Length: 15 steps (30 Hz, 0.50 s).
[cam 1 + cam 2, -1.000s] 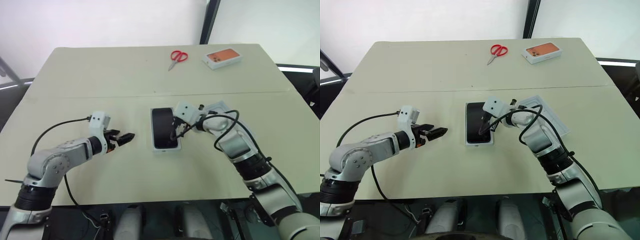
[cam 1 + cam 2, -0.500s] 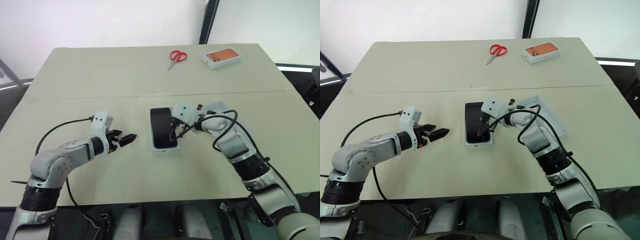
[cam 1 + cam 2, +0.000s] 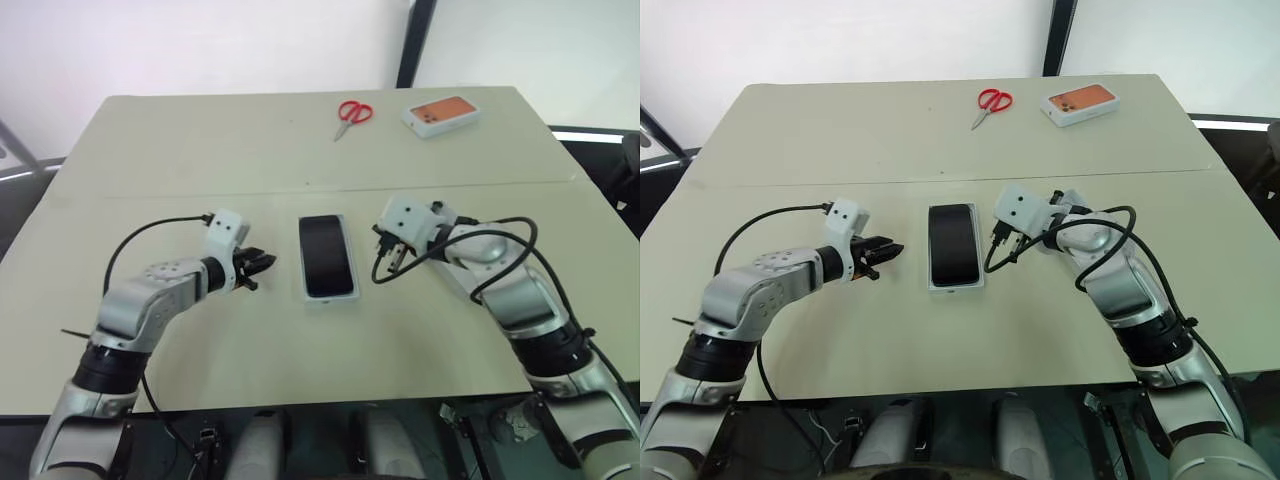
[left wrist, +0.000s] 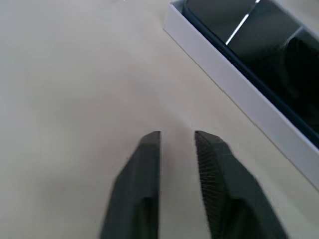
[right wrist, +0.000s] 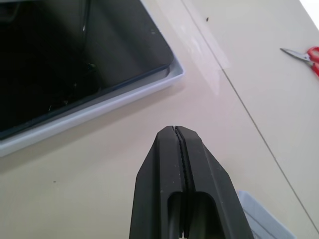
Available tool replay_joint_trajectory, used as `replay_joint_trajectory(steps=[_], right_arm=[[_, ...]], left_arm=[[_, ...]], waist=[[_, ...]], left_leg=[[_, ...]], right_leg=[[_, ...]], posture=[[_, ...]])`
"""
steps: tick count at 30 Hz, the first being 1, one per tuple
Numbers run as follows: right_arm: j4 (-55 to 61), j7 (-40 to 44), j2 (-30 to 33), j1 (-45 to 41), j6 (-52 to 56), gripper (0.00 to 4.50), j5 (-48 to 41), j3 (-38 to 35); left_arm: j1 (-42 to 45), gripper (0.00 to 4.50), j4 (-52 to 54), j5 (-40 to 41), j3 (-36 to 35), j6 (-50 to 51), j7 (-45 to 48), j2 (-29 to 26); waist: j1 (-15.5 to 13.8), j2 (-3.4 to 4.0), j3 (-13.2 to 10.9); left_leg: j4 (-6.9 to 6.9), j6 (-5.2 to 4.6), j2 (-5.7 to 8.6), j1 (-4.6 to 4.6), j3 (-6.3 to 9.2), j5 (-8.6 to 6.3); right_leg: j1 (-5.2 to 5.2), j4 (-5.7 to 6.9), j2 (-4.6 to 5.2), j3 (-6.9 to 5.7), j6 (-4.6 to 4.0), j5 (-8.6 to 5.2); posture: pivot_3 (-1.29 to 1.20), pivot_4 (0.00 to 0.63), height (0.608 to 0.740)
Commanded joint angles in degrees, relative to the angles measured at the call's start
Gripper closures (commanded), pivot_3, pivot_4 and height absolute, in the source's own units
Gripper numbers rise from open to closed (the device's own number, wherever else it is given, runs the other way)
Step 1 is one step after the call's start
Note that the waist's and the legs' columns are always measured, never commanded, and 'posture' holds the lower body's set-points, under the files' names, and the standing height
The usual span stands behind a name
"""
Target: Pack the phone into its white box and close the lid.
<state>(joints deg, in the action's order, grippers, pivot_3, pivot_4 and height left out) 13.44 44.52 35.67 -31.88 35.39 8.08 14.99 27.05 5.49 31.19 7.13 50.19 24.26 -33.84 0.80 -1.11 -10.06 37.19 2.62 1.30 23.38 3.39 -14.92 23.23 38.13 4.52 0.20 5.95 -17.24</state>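
One phone [image 3: 955, 243] lies screen up inside one white box [image 3: 956, 287] at the middle of the pale worktop [image 3: 940, 130], the box's white rim showing around it. Two grippers flank it, both apart from the box: the left gripper [image 3: 890, 251] just to its left, jaws narrowed to a slim gap and holding nothing, and the right gripper [image 3: 381, 267] just to its right, jaws pressed fully together and empty. A white corner of one flat piece [image 5: 261, 219] shows on the worktop near the right gripper; what it is cannot be told. At the far edge lie one pair of red-handled scissors [image 3: 992, 103] and, beside it, one white box with an orange top [image 3: 1080, 104]
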Motion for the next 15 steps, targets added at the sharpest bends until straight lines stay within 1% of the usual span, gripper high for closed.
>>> replay_joint_trajectory(steps=[1,5,8,12,15], right_arm=[[3.0,0.1,1.1,-0.1,0.2,4.5,-0.6,-1.8],[3.8,-0.1,2.0,0.7,1.0,4.5,-1.0,-2.3],[4.0,0.1,2.9,1.6,1.4,4.5,-0.6,-1.9],[4.6,1.3,3.8,3.3,1.0,4.5,-0.6,-0.4],[4.6,1.2,2.6,4.3,0.9,4.5,-0.5,1.4]], left_arm=[[2.8,4.44,-2.3,-3.7,0.7,-2.2,1.9,0.6],[4.8,4.44,-5.2,-7.5,3.2,-3.8,4.5,1.6],[5.4,4.44,-4.9,-7.8,3.2,-4.1,6.8,2.7],[4.6,4.44,-2.2,-7.9,3.9,-2.4,10.4,2.0],[4.0,4.44,-0.3,-8.4,5.2,-0.5,12.4,0.8]], waist=[[0.0,0.0,0.0],[-0.1,0.0,0.0],[-0.2,0.0,0.0],[-0.1,-0.01,0.0],[0.2,0.0,0.0]], left_leg=[[0.01,-0.01,0.01,0.0,0.0,0.0],[0.02,-0.01,0.01,0.01,0.01,-0.01],[0.04,-0.02,0.01,0.01,0.01,-0.01],[0.04,-0.03,0.0,0.02,0.01,-0.01],[0.03,-0.03,-0.01,0.01,0.01,-0.01]], right_leg=[[0.0,0.0,0.01,-0.01,0.0,0.0],[-0.01,0.0,0.01,-0.01,0.0,0.0],[-0.03,0.0,0.02,-0.02,0.0,0.0],[-0.03,0.0,0.03,-0.02,0.01,0.0],[-0.02,0.0,0.0,-0.01,0.01,0.0]], posture=[[0.0,0.15,0.74],[0.0,0.15,0.74],[0.0,0.15,0.74],[0.0,0.15,0.74],[0.0,0.15,0.74]])
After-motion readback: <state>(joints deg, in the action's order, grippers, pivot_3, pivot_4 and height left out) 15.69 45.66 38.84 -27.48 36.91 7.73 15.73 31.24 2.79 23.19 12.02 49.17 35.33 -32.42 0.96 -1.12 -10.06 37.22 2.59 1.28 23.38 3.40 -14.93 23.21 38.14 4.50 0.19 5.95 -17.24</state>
